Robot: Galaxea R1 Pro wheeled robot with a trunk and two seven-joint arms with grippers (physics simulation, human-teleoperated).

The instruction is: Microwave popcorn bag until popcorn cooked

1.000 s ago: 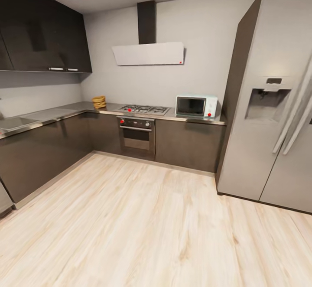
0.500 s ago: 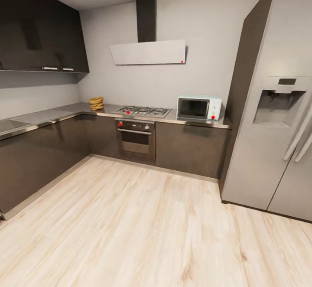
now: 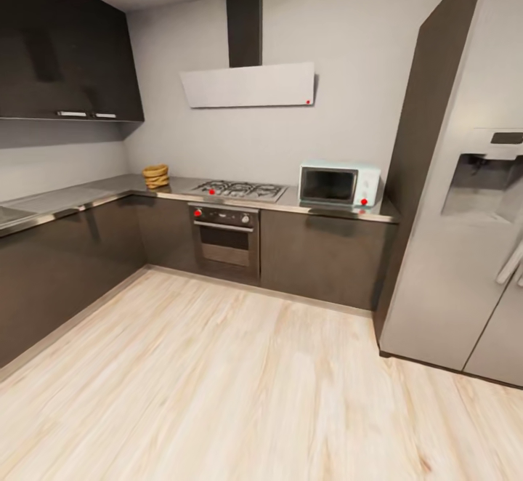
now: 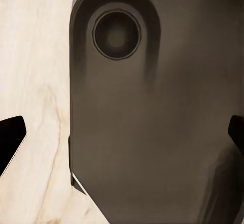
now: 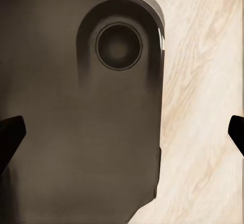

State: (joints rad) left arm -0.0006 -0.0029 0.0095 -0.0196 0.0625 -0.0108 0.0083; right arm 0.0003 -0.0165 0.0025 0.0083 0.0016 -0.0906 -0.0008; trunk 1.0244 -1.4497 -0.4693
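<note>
kitchen, wood floor (image 3: 240,386); approach step, nothing grasped. popcorn bag (image 3: 155,176) sits on the countertop (image 3: 80,196) left of the hob (image 3: 240,190); microwave (image 3: 338,184) right of it. both grippers' fingertips (image 4: 11,137) (image 5: 10,135) spread wide, empty. next: drive near the bag.

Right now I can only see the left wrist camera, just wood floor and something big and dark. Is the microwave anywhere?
Observer: Yes. In the head view the microwave sits on the countertop across the room, right beside the tall fridge.
Operator: Where's the popcorn bag?
Observer: The popcorn bag stands on that countertop near the corner, on the other side of the gas hob from the microwave.
Operator: Is the microwave door open?
Observer: No, its dark glass door looks shut.
</note>
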